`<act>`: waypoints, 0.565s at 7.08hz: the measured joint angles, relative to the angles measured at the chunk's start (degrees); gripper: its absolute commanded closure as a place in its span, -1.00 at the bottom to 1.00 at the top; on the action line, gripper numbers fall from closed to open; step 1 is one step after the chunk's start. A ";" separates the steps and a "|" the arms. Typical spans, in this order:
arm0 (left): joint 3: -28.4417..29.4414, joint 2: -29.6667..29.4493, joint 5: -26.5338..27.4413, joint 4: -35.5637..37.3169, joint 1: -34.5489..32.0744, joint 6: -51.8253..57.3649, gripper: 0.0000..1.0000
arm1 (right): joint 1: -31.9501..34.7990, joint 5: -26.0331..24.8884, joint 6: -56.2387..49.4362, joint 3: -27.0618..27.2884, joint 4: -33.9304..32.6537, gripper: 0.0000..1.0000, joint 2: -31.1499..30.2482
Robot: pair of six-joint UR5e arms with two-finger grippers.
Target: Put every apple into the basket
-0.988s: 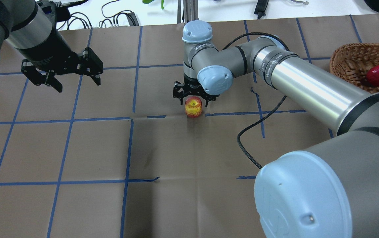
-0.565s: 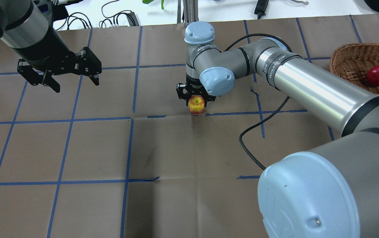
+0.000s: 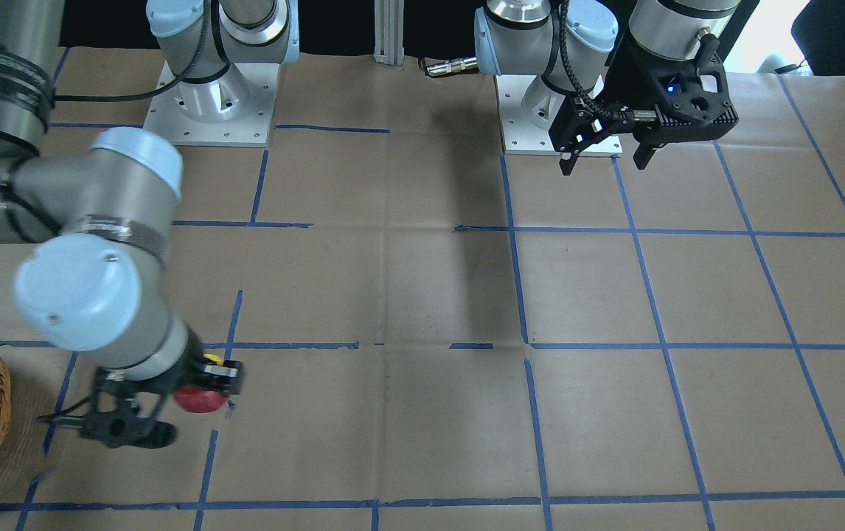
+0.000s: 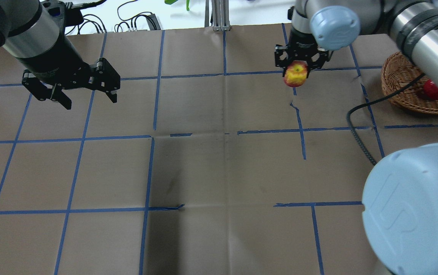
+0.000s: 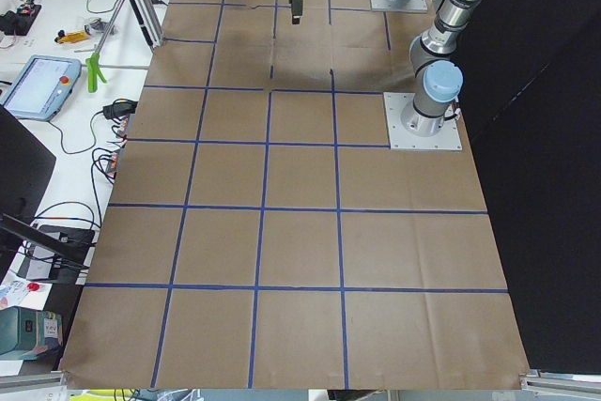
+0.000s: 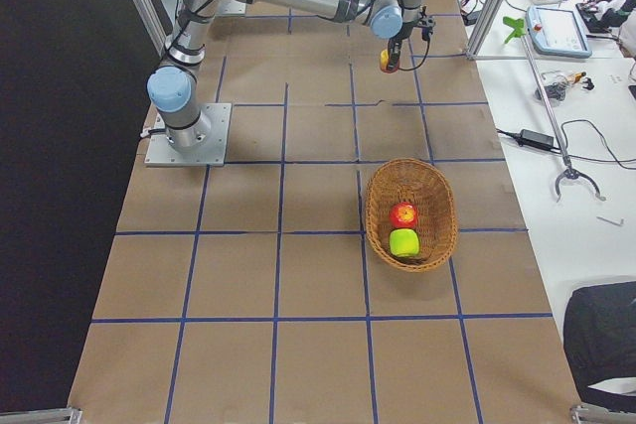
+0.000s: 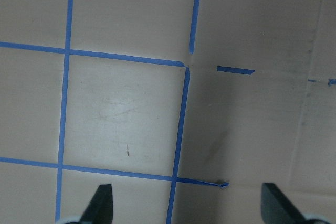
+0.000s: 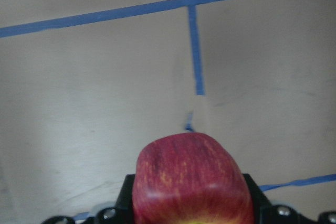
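Brown paper [image 4: 211, 172] gridded in blue tape [image 4: 70, 210] is covering the bench [image 4: 31, 172] — the right hand [image 4: 297, 67] is gripping an apple [image 4: 294, 75] by the far edge, and the left hand [image 4: 89, 98] is gaping wide.

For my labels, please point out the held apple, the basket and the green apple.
held apple [image 4: 295, 75]: overhead exterior view, its middle
basket [image 6: 370, 211]: exterior right view, its rim
green apple [image 6: 403, 242]: exterior right view, its top

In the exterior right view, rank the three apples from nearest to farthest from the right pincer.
1. Red-yellow apple: gripped in the right pincer.
2. Red apple: in the basket, arm-side.
3. Green apple: in the basket, just beyond it.
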 measured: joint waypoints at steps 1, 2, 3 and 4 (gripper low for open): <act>0.01 -0.10 0.08 0.00 -0.06 0.06 -0.97 | -6.34 -1.44 -10.66 -0.32 0.72 0.57 -0.35; 0.01 -0.22 0.11 0.03 -0.08 0.06 -0.97 | -12.07 -2.19 -21.18 -0.31 -0.68 0.57 -0.20; 0.01 -0.37 0.13 0.09 -0.09 0.03 -0.97 | -16.93 -2.45 -29.78 -0.31 -3.64 0.56 0.64; 0.00 -0.61 0.11 0.29 -0.10 0.01 -0.97 | -21.30 -2.29 -36.39 -0.43 -6.68 0.56 2.40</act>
